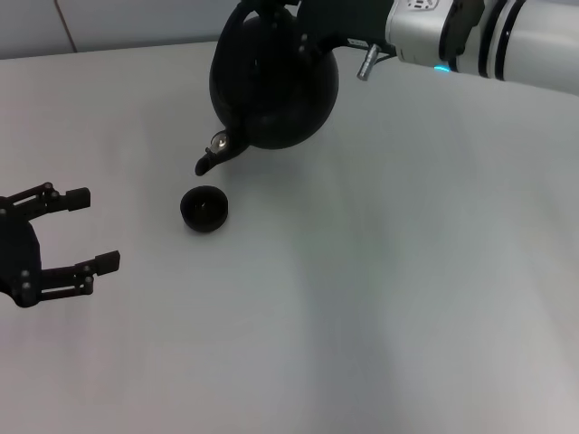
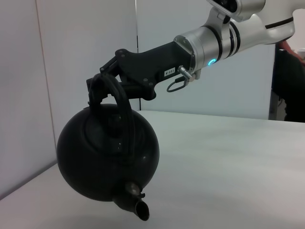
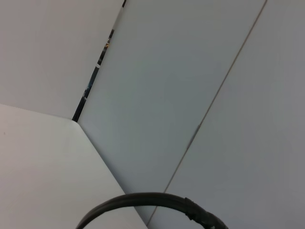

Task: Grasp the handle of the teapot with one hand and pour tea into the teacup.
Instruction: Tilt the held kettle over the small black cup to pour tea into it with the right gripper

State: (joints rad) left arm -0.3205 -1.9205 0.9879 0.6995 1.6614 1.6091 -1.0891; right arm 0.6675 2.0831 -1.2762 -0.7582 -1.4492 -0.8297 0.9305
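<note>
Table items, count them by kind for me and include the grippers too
Teapot: 1, lifted and tilted, held by its handle in the right gripper
Teacup: 1, on the table below the spout
Grippers: 2, the left gripper open and empty beside the cup
Total: 4

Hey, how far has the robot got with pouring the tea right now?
Done: the right gripper has grasped the handle and lifted the teapot off the table. In hand: the pot is tilted, spout pointing down toward the teacup, just short of it. No tea is visible flowing. Left: finish the pour. The left gripper waits open on the robot's left side.
</note>
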